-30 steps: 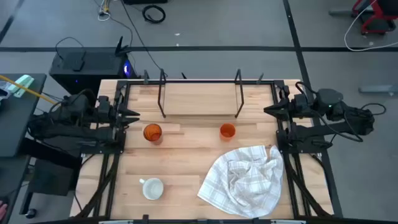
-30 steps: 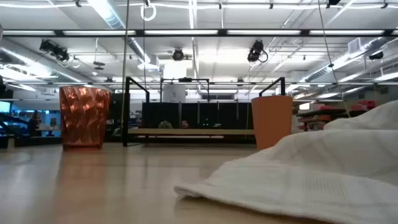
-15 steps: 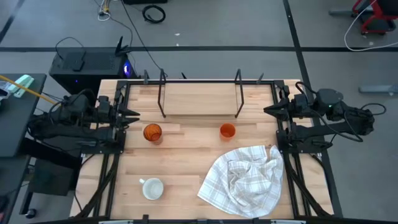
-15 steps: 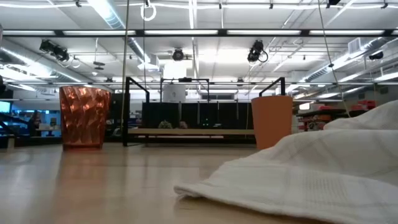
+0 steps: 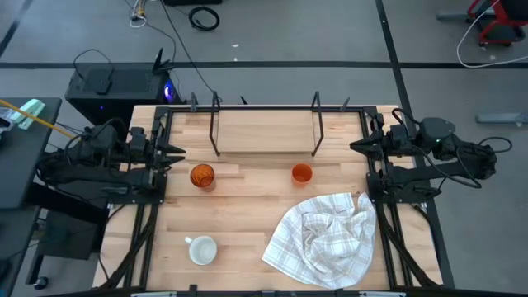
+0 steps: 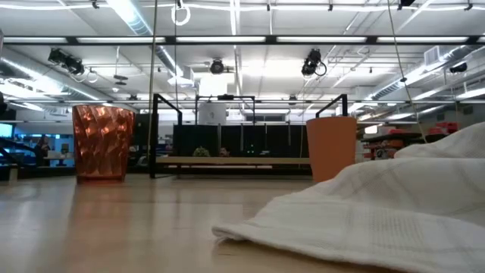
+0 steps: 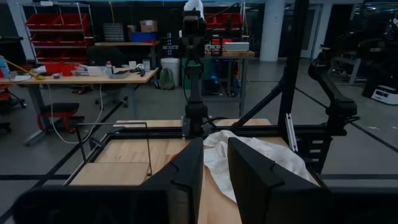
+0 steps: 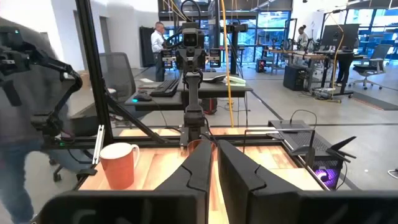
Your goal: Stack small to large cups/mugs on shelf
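Mug visible from above and in right wrist view; low view shows tumbler, orange cup. Both grippers' closure: left part open, right shut.

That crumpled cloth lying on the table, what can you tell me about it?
The white checked cloth is a soft fabric square with a thin grey grid pattern, lying crumpled and bunched in folds rather than spread flat. It rests on the light wooden tabletop toward the near right part, close to the right arm's frame. The small orange cup stands just beyond it, apart from it. Nothing lies on the cloth, and neither robot hand touches it. From table height its folds rise in a low mound.
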Controlling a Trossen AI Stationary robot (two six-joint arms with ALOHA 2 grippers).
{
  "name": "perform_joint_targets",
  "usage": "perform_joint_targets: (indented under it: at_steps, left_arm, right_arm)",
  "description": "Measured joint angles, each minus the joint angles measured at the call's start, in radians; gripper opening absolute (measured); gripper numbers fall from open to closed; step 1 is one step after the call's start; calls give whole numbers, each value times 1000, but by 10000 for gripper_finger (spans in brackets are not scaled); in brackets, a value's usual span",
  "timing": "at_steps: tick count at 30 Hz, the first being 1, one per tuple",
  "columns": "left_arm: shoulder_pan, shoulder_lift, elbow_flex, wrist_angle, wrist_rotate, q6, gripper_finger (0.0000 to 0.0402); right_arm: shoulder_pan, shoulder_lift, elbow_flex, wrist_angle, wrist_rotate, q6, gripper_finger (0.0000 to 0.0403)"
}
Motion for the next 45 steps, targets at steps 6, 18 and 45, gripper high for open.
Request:
perform_joint_targets:
  at_steps: [6, 18, 45]
  left_arm:
    - [0, 0, 0, 0, 0, 0, 81]
    - [0, 0, 0, 0, 0, 0, 78]
    - [0, 0, 0, 344, -2, -300, 76]
  right_arm:
    - [0, 0, 0, 0, 0, 0, 36]
    - [0, 0, 0, 0, 0, 0, 36]
    - [0, 0, 0, 9, 0, 68, 36]
